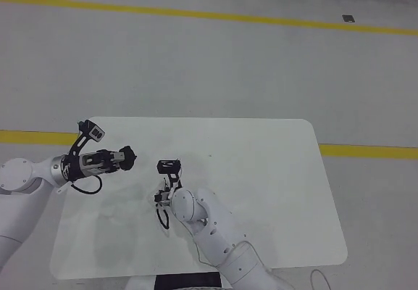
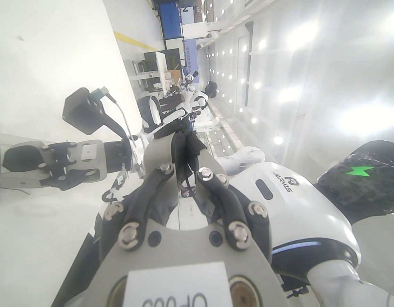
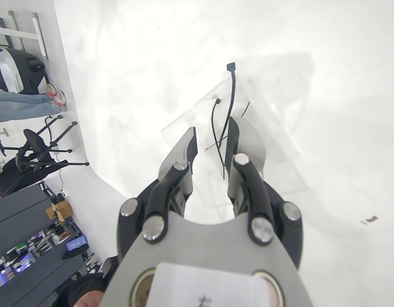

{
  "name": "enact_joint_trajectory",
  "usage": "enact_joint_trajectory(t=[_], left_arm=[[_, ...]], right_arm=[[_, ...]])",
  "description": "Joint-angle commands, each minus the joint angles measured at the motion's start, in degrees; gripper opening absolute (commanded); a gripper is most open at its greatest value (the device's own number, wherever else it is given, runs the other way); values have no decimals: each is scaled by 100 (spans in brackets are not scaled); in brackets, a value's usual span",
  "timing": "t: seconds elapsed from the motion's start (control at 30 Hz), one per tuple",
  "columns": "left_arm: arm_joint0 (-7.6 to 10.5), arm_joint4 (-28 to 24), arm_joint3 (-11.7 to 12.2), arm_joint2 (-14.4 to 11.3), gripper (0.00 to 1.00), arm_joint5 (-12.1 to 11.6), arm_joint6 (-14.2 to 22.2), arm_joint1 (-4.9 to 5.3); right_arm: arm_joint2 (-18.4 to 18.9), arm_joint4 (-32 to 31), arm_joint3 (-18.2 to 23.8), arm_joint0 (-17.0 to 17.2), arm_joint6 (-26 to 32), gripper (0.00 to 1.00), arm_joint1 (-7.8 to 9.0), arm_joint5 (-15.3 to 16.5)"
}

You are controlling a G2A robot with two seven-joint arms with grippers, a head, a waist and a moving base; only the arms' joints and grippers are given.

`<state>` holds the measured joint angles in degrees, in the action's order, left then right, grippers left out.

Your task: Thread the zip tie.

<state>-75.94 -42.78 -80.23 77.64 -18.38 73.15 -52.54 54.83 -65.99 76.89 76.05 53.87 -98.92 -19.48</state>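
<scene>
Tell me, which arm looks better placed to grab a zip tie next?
Right, probably. Its open fingers are right over the thin black plastic zip ties on the clear flat plastic sheet. The left arm's fingers are shut, held off to one side.

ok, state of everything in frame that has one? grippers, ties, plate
left gripper: shut, no tie seen in it.
right gripper: open, over the clear plate, one finger either side of the ties, clamping nothing.
long zip tie: unthreaded, straight, lying on the plate.
short zip tie: bowed, on the plate, tail looks free of its head.
clear plate: flat on the table.
</scene>
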Motion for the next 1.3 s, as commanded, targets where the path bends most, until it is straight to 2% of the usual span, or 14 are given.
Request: enact_joint_trajectory(t=[0.0,0.2,0.5,0.7,0.8,1.0,1.27], left_arm=[[0,0,0,0,0,0,0,0],[0,0,0,0,0,0,0,0],[0,0,0,0,0,0,0,0],[0,0,0,0,0,0,0,0],[0,0,0,0,0,0,0,0],[0,0,0,0,0,0,0,0],[0,0,0,0,0,0,0,0]], right_arm=[[41,-72,-32,10,14,20,-51,0],[104,-146,-168,-61,42,21,-125,0],[145,-119,-370,-150,-22,16,-177,0],[165,-121,-421,-176,-53,1,-193,0],[180,-120,-382,-157,-55,0,-187,0],[207,-61,-67,-25,-15,0,-125,0],[250,315,904,409,27,0,55,30]])
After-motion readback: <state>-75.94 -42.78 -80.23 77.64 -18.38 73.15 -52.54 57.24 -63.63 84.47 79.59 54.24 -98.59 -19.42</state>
